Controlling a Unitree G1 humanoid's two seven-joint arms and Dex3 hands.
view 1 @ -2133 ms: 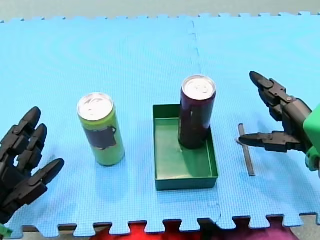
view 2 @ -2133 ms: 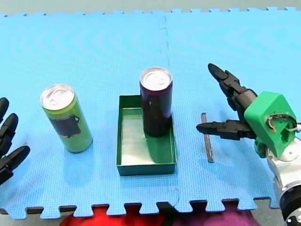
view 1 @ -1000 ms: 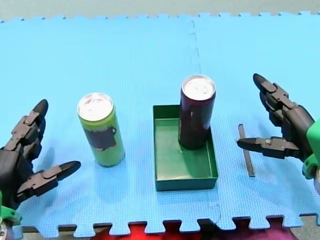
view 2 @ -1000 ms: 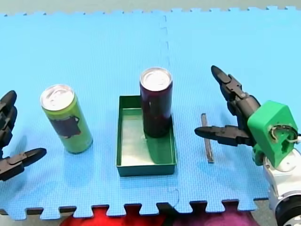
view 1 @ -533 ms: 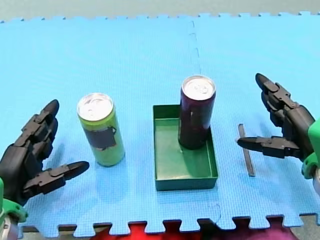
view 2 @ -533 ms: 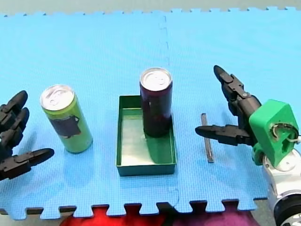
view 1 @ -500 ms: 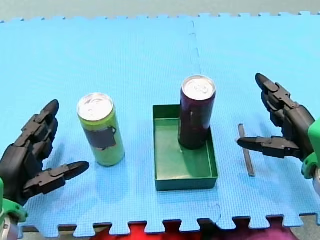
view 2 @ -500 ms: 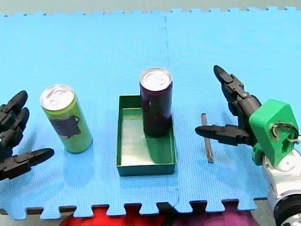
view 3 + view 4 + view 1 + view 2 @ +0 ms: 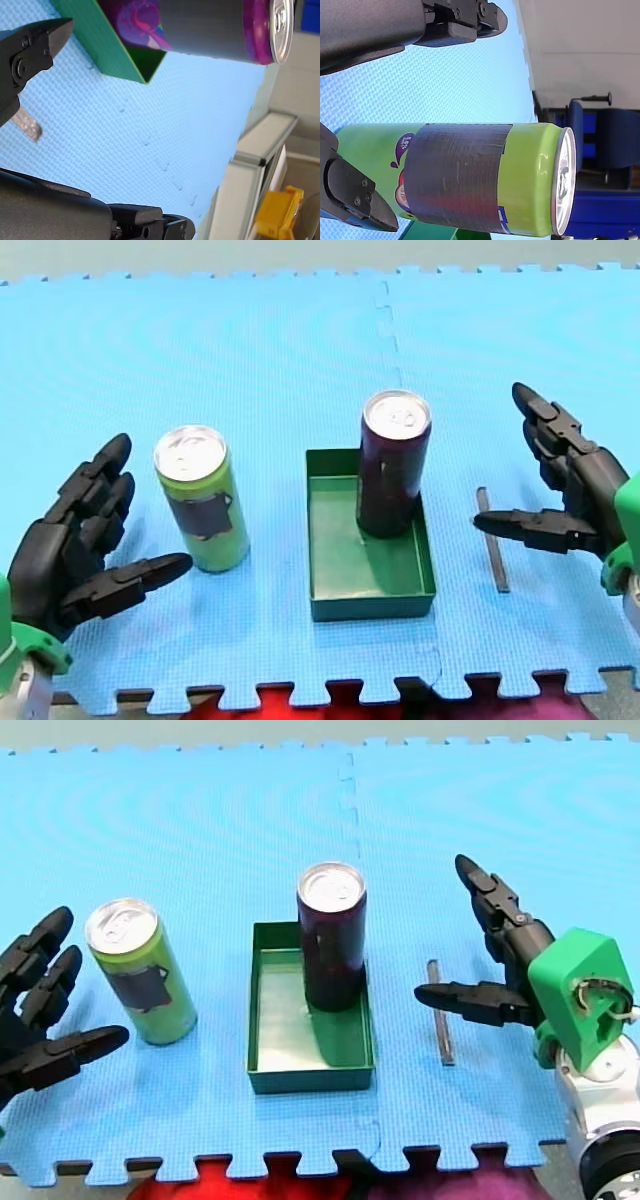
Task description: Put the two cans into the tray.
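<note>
Half the task looks done: the dark purple can (image 9: 394,465) stands upright at the far end of the green tray (image 9: 345,575) in the centre of the frame, its long axis vertical and its silver lid facing up. The green can (image 9: 203,502), left of centre, stands on the blue mat (image 9: 250,360) outside the tray, likewise upright with its lid up, and is not yet in. The left hand (image 9: 85,545), lower left, is empty and uncurled just beside it, apparently not touching, while the right hand (image 9: 572,500), at the right edge, also holds nothing.
</note>
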